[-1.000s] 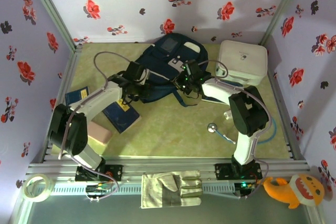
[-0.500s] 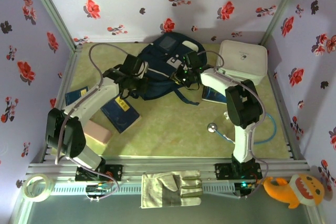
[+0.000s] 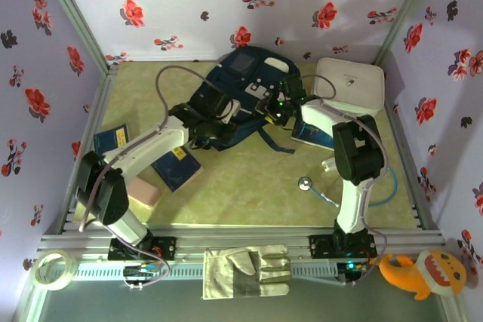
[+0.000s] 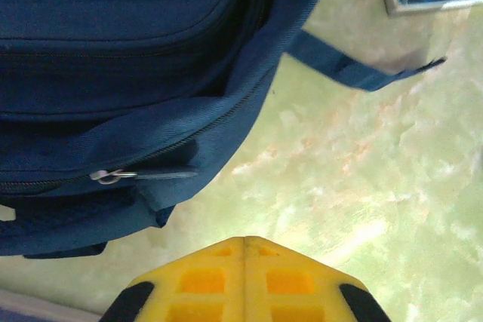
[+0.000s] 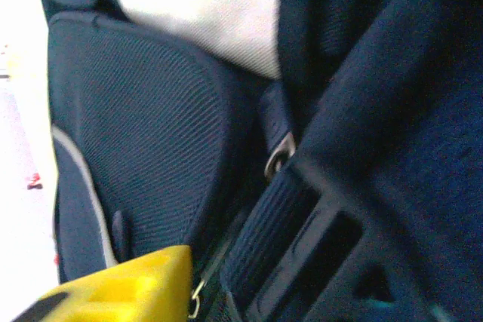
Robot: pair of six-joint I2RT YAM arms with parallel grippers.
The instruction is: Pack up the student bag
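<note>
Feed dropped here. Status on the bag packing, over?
Left gripper shut, empty, beside bag. Right gripper on bag, jaws unclear. Books and white case lie outside the bag.

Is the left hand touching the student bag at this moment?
Apart. The left wrist view shows bare table between the shut left hand and the student bag.

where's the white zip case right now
In the top view, the white zip case sits at the far right corner, just right of the navy backpack.
</note>
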